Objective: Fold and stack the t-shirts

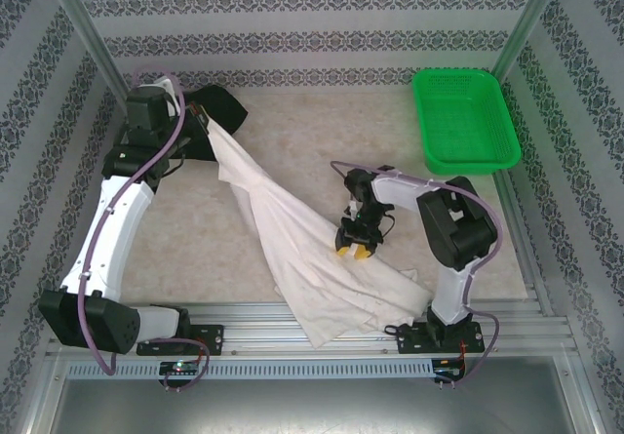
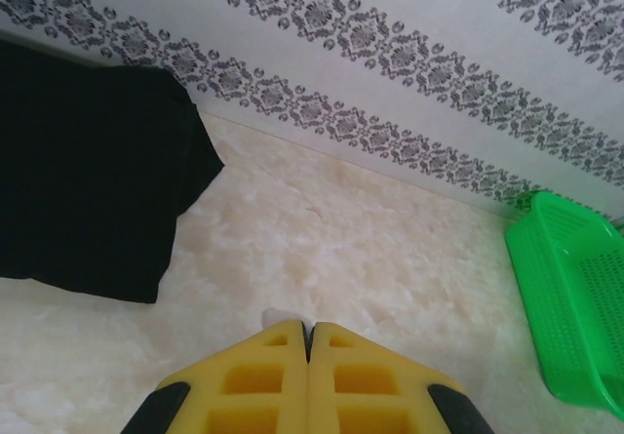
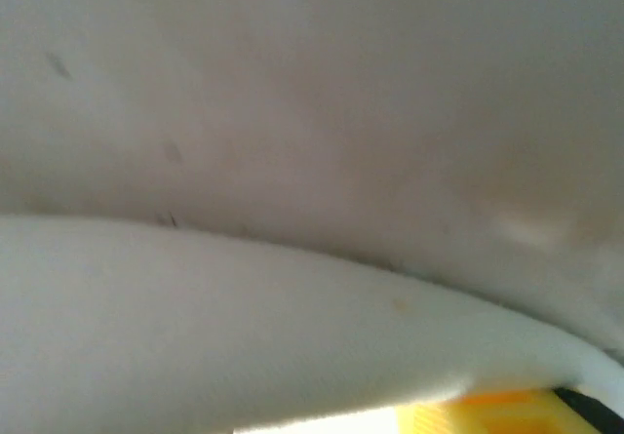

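The cream t-shirt [image 1: 292, 229] stretches as a long band from the far left down to the near middle of the table. My left gripper [image 1: 202, 114] is raised at the far left and shut on the shirt's upper end. A small tuft of white cloth [image 2: 278, 317] pokes out beside its closed yellow tips [image 2: 309, 329]. The black t-shirt [image 1: 222, 107] lies bunched behind it, also seen as a dark cloth [image 2: 88, 180] on the table. My right gripper [image 1: 356, 251] presses down on the cream shirt's right edge. Cream cloth [image 3: 292, 336] hides its jaws except a yellow finger [image 3: 487, 413].
A green mesh basket [image 1: 463, 117] stands at the far right corner, also seen at the right edge [image 2: 570, 297]. Patterned walls enclose the table on three sides. The aluminium rail [image 1: 322, 341] with both arm bases runs along the near edge.
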Robot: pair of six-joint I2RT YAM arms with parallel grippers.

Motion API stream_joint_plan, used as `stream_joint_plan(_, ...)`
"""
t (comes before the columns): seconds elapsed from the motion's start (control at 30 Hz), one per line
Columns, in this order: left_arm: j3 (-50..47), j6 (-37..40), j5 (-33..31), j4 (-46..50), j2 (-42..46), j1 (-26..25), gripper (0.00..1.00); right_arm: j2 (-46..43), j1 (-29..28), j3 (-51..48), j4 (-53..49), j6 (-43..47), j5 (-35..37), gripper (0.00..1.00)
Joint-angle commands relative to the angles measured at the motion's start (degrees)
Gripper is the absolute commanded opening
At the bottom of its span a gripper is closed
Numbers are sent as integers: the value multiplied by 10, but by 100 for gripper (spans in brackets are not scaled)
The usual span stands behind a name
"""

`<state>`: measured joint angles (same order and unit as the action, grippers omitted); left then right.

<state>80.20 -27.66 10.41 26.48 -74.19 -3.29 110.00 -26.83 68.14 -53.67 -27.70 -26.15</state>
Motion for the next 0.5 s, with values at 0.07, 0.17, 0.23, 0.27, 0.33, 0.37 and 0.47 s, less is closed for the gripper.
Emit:
stream_joint_plan(0.07,2,9,0,-37,32,37,0,114,20,182,-31,7,163,51)
stream_joint_plan(0.17,-24,6,0,-34,50,58,0,222,20,367,-85,18,162,52)
stream_joint_plan(0.23,-42,2,3,-28,62,74,0,309,20,523,-137,21,172,53)
stream_joint_plan(0.27,-50,1,4,-24,67,79,0,340,20,590,-152,25,176,53)
stream_joint_plan(0.33,-69,-1,9,-17,77,85,0,390,14,724,-170,38,178,57)
stream_joint_plan(0.37,-76,1,9,-11,81,86,0,406,11,773,-179,48,183,59)
stream_joint_plan(0.47,-107,1,12,2,104,91,0,369,-8,807,-161,94,200,64)
